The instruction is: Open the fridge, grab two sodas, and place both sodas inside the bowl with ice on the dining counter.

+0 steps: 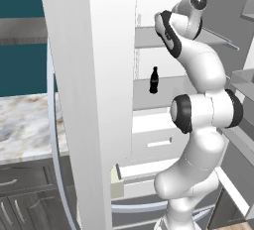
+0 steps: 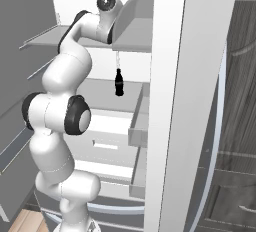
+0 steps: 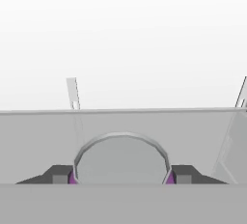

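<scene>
While the fridge stands open, the claw grips a purple, silver-topped can; a dark bottle stands on a lower shelf.

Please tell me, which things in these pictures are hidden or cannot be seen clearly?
- Purple can, hand view: its body is cut off by the bottom; just the round top and purple slivers show between the gripper fingers.
- Dark bottle: too small in both base views to read a label.
- Fridge interior: partly hidden by the open door and arm.
</scene>
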Tool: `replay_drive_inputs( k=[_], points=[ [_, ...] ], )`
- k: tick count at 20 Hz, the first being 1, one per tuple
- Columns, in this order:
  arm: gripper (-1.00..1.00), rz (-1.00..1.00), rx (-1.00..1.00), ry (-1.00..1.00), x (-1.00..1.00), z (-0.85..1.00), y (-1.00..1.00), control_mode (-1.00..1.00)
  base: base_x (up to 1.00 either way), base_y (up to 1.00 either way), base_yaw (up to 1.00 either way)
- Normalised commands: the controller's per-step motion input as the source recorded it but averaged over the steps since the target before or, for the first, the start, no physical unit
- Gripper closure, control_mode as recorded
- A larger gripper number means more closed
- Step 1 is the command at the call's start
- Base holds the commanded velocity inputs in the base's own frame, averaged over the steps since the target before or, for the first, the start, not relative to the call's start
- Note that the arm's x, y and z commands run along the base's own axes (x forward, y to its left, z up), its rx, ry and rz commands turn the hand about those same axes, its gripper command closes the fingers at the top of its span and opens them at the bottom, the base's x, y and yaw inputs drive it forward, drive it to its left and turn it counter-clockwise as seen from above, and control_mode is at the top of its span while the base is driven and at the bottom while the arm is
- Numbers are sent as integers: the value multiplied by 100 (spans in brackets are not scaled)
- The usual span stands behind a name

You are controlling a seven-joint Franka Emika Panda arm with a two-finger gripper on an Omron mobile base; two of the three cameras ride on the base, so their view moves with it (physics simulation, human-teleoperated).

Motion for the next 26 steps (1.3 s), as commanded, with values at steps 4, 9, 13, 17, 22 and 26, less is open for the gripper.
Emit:
replay_drive_inputs(
  k=[4,9,13,17,22,26],
  points=[
    [100,0,0,0,0,0,0,-100,0,0,0],
    [100,0,1,-6,-36,0,-5,-100,0,0,0],
    [100,0,1,-8,-63,0,-3,-100,0,0,0],
    [100,0,0,-4,-81,0,-1,-100,0,0,0],
    [100,0,0,0,-99,6,0,-100,0,0,0],
    [100,0,0,0,-100,1,0,-100,0,0,0]
  ],
)
